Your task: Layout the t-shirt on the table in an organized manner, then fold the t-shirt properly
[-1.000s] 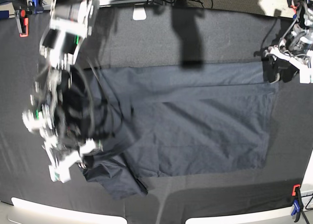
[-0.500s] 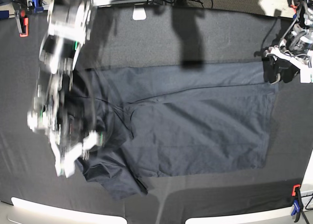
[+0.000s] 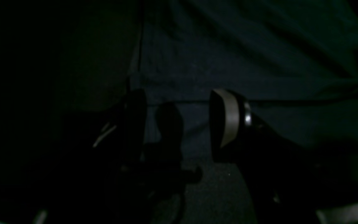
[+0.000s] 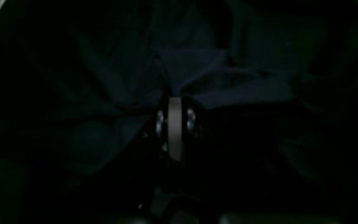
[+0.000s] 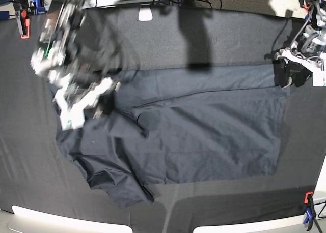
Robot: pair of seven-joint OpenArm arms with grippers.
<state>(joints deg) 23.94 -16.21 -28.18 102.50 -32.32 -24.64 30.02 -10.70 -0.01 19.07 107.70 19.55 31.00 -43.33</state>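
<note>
The counter (image 5: 214, 39) is carrying the shirt (image 5: 204, 136), which is lying mostly flat across its middle, bunching toward the left edge. The right hand (image 5: 97, 108) is clenching a fold of shirt there. The left hand (image 5: 290, 73) is hanging released at the shirt's far right corner.

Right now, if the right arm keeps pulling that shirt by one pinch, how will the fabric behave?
Probably very floppy: the t-shirt bunches into radiating folds where the right gripper is shut on it. It looks thin and light, so it should drag easily, though the wrinkled sleeve end may trail rather than flatten. Its slight sheen suggests it could slide over the table.
</note>
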